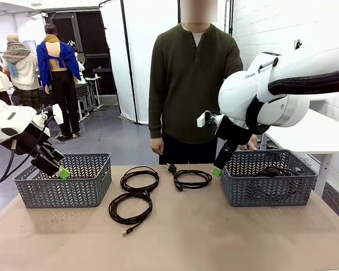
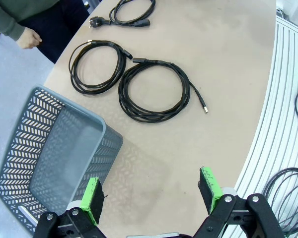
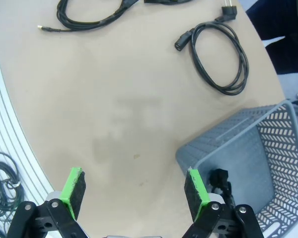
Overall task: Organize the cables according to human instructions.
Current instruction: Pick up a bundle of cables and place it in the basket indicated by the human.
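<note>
Three coiled black cables lie on the brown table: one (image 1: 139,179) (image 2: 97,67) left of centre, one (image 1: 130,207) (image 2: 154,89) nearer me with a small plug end, and a power cord (image 1: 191,179) (image 3: 221,57) right of centre. Another cable (image 1: 274,170) (image 3: 219,179) rests inside the right basket. My left gripper (image 1: 57,164) (image 2: 151,193) hangs open above the left basket's near corner, holding nothing. My right gripper (image 1: 218,168) (image 3: 134,191) is open and empty beside the right basket's left wall. The human (image 1: 192,84) stands at the far edge, one arm down, the other reaching to the right basket's far rim.
A grey lattice basket (image 1: 65,180) (image 2: 54,153) stands at the table's left, with no cable in it. A matching basket (image 1: 268,178) (image 3: 258,153) stands at the right. The person's hand (image 2: 29,38) hangs near the far edge. Loose cords lie on a pale slatted surface beyond the table's near side.
</note>
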You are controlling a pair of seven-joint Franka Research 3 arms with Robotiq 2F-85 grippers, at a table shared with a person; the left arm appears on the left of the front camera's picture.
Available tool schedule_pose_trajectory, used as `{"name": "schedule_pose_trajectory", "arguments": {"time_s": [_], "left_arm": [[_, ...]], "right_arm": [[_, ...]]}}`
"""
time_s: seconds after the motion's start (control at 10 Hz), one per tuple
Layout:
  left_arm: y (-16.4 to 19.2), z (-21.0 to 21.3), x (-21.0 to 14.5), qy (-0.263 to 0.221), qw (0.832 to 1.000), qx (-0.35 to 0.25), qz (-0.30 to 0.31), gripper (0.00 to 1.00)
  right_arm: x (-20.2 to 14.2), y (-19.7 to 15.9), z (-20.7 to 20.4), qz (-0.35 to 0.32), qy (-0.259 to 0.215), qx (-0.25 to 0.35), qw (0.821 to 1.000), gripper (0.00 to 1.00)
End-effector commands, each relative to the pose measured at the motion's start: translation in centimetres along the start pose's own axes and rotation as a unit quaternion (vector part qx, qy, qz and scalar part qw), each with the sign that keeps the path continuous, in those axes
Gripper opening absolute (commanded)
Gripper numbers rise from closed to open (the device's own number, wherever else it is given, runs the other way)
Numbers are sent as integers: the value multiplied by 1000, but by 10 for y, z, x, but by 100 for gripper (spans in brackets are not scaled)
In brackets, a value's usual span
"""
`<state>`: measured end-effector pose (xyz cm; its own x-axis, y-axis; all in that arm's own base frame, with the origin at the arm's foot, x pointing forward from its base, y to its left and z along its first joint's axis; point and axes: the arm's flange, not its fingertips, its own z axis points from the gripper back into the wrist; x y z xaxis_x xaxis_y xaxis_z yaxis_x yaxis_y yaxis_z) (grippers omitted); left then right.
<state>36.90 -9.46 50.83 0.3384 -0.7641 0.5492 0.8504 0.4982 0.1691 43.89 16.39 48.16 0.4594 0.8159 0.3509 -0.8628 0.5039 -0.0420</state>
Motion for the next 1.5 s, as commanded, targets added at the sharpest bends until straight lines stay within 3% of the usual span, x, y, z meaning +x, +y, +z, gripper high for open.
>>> {"name": "schedule_pose_trajectory", "arguments": {"time_s": [0.0,0.9,1.4], "left_arm": [[2,0,-2,-7,1000,-7,-1,100],[2,0,-2,-7,1000,-7,-1,100],[2,0,-2,-7,1000,-7,-1,100]], "right_arm": [[-1,0,-1,-1,1,-2,1000,100],[0,0,0,0,0,0,1000,100],[61,-23,-14,-70,18,-10,997,100]]}}
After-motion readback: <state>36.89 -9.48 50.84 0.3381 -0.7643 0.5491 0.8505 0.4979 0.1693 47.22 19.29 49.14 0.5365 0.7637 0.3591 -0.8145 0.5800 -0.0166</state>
